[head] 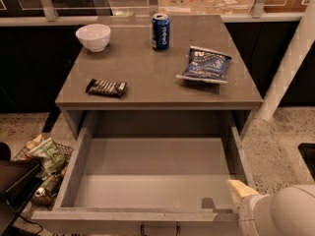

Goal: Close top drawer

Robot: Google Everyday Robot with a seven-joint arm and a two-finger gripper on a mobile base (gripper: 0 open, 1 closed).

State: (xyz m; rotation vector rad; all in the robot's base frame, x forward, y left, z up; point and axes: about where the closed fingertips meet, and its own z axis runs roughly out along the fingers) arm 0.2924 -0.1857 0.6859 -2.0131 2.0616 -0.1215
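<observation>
The top drawer (pixel 147 181) is a wide grey box, pulled far out from under the cabinet top toward the camera, and it is empty. Its front edge (pixel 133 215) runs along the bottom of the view, with the dark bar handle (pixel 160 228) just showing at centre. My gripper (pixel 240 189) comes in at the bottom right and sits at the drawer's right front corner, over the right side wall. Its white rounded arm housing (pixel 283 213) fills the lower right corner.
On the grey cabinet top (pixel 147 90) lie a white bowl (pixel 93 36), a blue can (pixel 160 31), a blue chip bag (pixel 205 65) and a dark snack bar (pixel 106 87). A wire basket of snack bags (pixel 44 163) stands on the floor at left. A white post (pixel 290 68) stands at right.
</observation>
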